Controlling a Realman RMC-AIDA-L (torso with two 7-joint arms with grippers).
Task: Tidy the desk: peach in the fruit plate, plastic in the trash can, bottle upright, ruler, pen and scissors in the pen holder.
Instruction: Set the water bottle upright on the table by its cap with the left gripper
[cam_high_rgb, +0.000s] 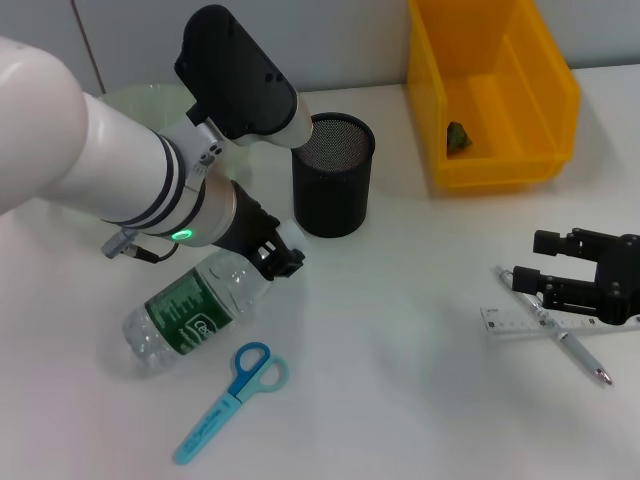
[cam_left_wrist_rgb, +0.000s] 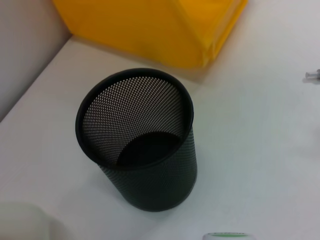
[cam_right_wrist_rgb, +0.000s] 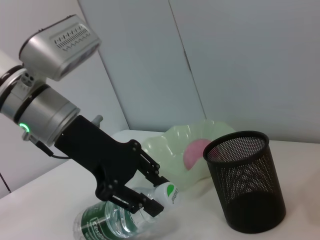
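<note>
The left gripper (cam_right_wrist_rgb: 156, 196) is clamped on the neck of one lying bottle (cam_high_rgb: 185, 318), near one black pen holder (cam_high_rgb: 332, 175). One pair of scissors (cam_high_rgb: 232, 398) lies in front of the bottle. The right gripper (cam_high_rgb: 543, 268), fingers spread, hovers over one ruler (cam_high_rgb: 522, 322) and one pen (cam_high_rgb: 565, 341), well apart from the holder.

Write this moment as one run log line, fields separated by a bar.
left end effector: closed on neck of lying bottle | right end effector: open above ruler and pen | pen holder: empty
</note>
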